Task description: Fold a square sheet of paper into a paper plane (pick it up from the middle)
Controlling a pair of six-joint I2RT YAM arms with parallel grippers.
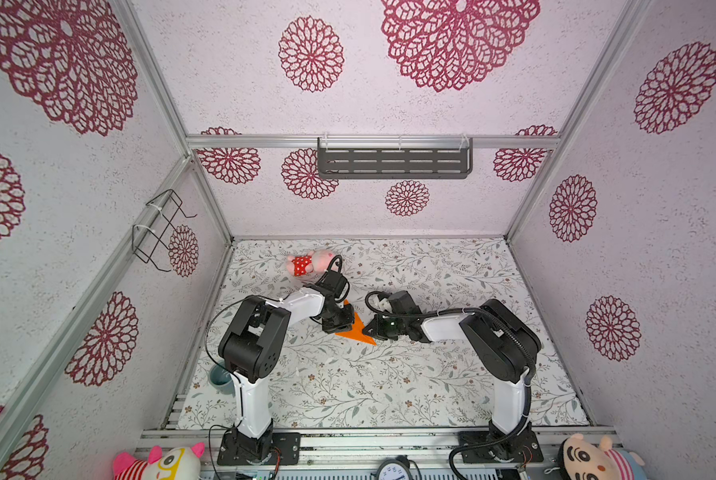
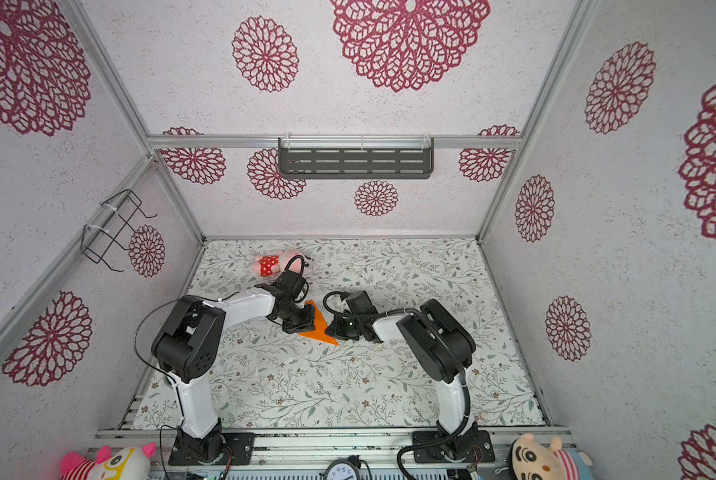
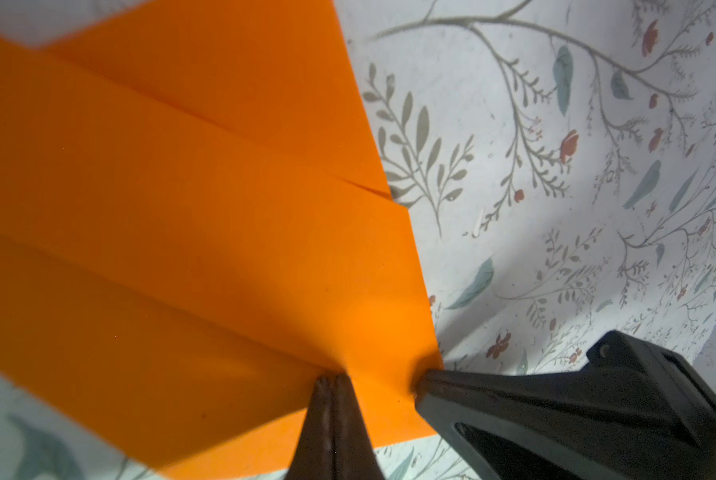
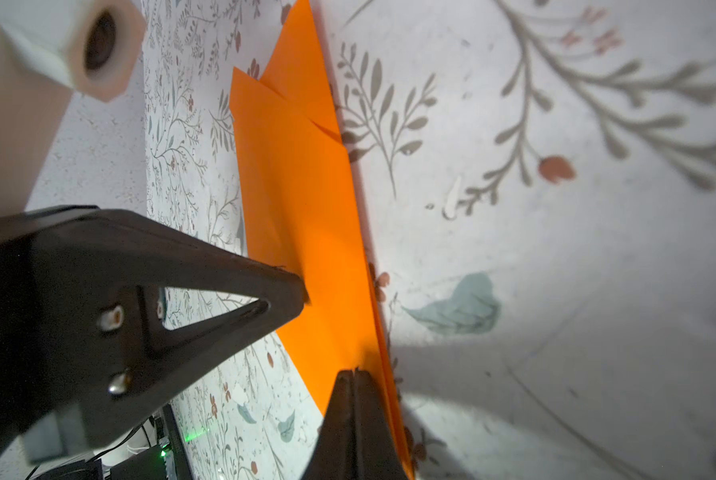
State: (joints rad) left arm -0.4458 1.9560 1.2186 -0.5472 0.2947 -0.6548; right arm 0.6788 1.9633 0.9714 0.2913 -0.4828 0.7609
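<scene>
Both left tool (image 3: 332, 379) and right tool (image 4: 353, 372) pinch the paper plane (image 1: 358, 328) lying between them.

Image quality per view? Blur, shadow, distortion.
Both top views: sharp, evenly lit, strong wide-angle perspective. Left wrist: orange paper plane dim on one side, bright patch near its edge. Right wrist: pale part blurred, tablecloth print soft, dark shadow beside the plane.

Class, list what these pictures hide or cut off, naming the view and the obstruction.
orange paper: left part under the left pincer, in both top views.
Same paper, left wrist view: far end cut by the picture's edge.
pink plush toy: head partly behind the left arm's cable, in a top view.
</scene>
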